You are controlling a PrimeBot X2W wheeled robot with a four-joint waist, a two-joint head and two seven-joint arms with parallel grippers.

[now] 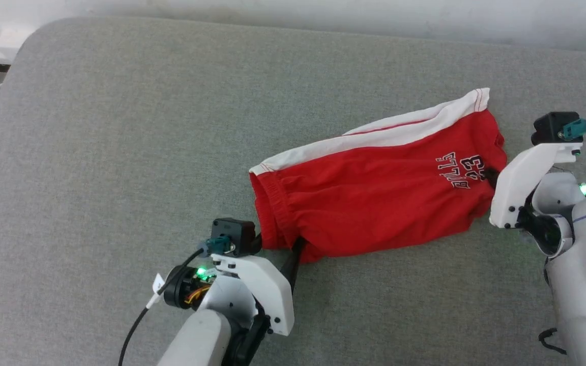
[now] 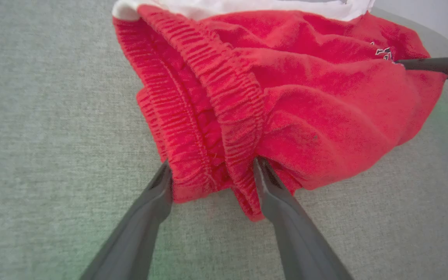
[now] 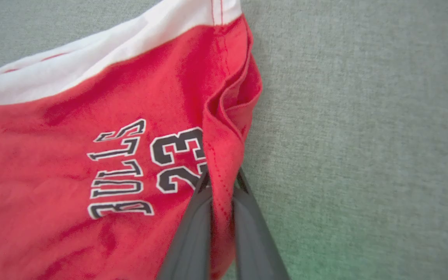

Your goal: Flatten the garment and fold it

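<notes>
The garment point(image 1: 374, 198), red shorts with a white side stripe and "BULLS 23" lettering, lies crumpled on the grey padded surface, waistband to the left and leg hem to the right. My left gripper point(image 1: 277, 245) is at the waistband's near corner. Its jaws stand open in the left wrist view, and the gathered waistband point(image 2: 208, 128) bunches between the two fingers point(image 2: 146, 217). My right gripper point(image 1: 491, 176) is at the hem beside the lettering. It is shut on a raised fold of the garment's hem point(image 3: 224, 155) in the right wrist view.
The grey padded surface point(image 1: 120, 152) stretches wide around the shorts, with a rounded corner at the far left and floor beyond it. A pale wall runs along the back edge. The right gripper's dark finger point(image 2: 438, 67) shows in the left wrist view.
</notes>
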